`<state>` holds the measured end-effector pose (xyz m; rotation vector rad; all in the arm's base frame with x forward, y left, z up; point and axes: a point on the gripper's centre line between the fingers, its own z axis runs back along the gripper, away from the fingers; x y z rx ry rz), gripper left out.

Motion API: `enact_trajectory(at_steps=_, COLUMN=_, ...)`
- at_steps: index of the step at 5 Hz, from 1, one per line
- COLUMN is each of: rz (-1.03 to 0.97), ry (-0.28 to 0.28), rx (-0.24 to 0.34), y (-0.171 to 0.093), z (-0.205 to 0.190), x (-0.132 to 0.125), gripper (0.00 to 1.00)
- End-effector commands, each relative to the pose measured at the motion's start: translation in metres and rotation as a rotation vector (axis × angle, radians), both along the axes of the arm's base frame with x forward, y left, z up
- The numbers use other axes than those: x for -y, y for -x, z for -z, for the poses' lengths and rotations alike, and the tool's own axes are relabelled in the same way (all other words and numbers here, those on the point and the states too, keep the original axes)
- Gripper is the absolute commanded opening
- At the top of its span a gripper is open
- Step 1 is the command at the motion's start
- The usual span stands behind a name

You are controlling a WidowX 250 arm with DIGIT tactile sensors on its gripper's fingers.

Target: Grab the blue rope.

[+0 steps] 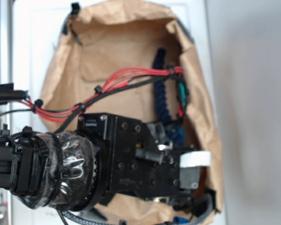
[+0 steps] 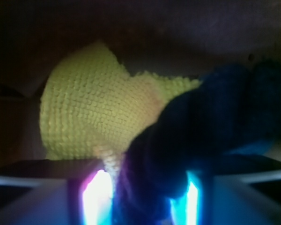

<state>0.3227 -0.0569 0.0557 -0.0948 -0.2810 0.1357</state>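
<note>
Blue rope (image 2: 178,145): lay inside paper bag (image 1: 131,51), near its right wall, pinched by gripper (image 2: 143,197); yellow knitted item (image 2: 84,112) behind.

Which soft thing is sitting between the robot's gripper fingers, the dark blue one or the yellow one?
The dark blue rope is. It fills the gap between the gripper's fingers, while the yellow knitted thing lies behind it, farther back.

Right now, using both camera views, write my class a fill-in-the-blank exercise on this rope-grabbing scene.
1. The blue rope lies inside a brown ____ bag.
2. In the wrist view, the rope passes between the gripper's ____.
3. Behind the rope sits a knitted cloth coloured ____.
4. Red and ____ wires run along the arm.

Missing words: paper; jaws; yellow; black.
</note>
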Motion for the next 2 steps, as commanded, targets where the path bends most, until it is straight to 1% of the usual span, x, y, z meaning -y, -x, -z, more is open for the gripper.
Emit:
enact_trajectory(at_steps=1, rz=-0.019, ry=0.056, rx=-0.001, y=-0.011, z=-0.054, x=-0.038, gripper=0.00)
enact_trajectory(at_steps=2, rz=-0.044, ry=0.085, rx=-0.021, y=-0.001, z=-0.075, x=-0.065, gripper=0.00)
